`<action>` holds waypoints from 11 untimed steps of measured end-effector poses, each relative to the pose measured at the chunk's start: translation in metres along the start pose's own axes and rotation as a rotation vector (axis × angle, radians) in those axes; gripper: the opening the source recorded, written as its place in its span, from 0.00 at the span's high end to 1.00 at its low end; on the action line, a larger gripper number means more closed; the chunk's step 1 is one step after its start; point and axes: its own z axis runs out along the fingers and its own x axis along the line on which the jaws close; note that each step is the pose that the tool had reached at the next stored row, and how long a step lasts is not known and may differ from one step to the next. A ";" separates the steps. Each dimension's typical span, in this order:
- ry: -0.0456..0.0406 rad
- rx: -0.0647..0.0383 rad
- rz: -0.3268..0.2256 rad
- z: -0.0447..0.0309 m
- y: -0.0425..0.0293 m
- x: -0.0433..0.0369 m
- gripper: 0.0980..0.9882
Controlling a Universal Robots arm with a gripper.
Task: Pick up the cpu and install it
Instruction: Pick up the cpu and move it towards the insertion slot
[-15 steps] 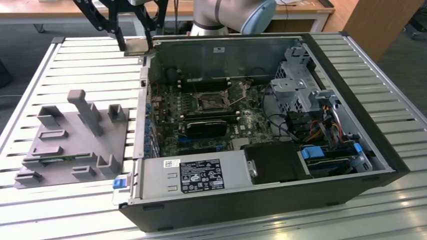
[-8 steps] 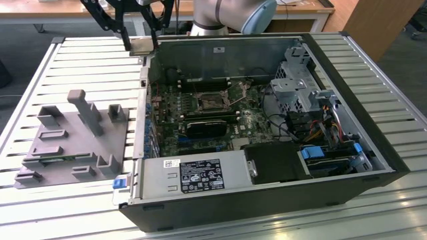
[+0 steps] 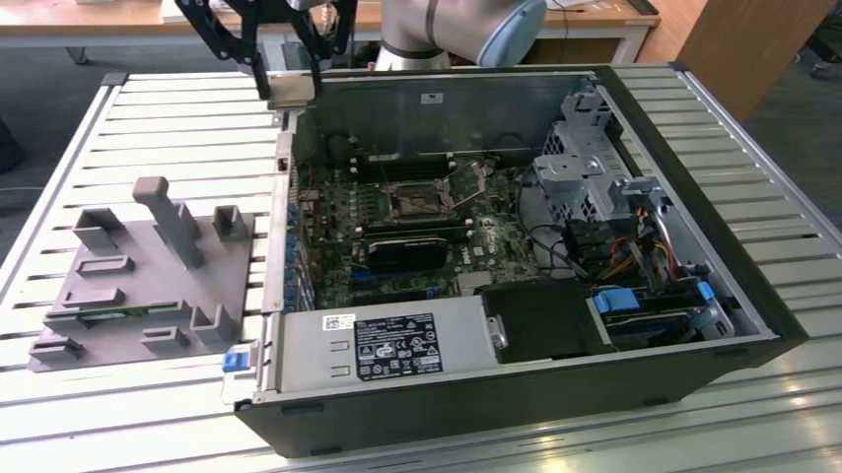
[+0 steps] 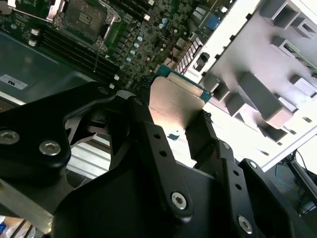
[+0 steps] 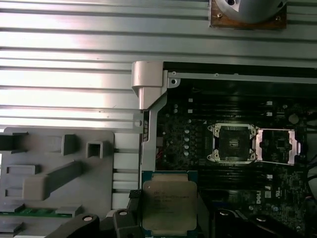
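Observation:
My gripper [image 3: 295,81] hangs high over the slatted table, at the open computer case's far corner on the exterior view's left. It is shut on the cpu [image 3: 292,91], a flat square chip with a silvery top and pale rim, held by its two opposite edges. Both wrist views show the cpu [image 4: 174,99] [image 5: 169,201] between the black fingers [image 4: 146,124]. The black socket [image 3: 410,200] [image 5: 233,144] lies on the motherboard inside the case with its metal frame [image 5: 277,146] swung open. The cpu is above and to the exterior view's left of the socket, well apart from it.
A grey plastic tray [image 3: 145,281] [image 5: 54,163] with upright posts lies on the table at the exterior view's left of the case. The case wall [image 3: 435,103], drive cage [image 3: 593,158], cables and power supply [image 3: 382,345] surround the motherboard. The arm's base [image 3: 448,30] stands behind.

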 end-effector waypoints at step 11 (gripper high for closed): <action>0.0000 0.000 0.000 0.0006 0.0007 -0.0157 0.51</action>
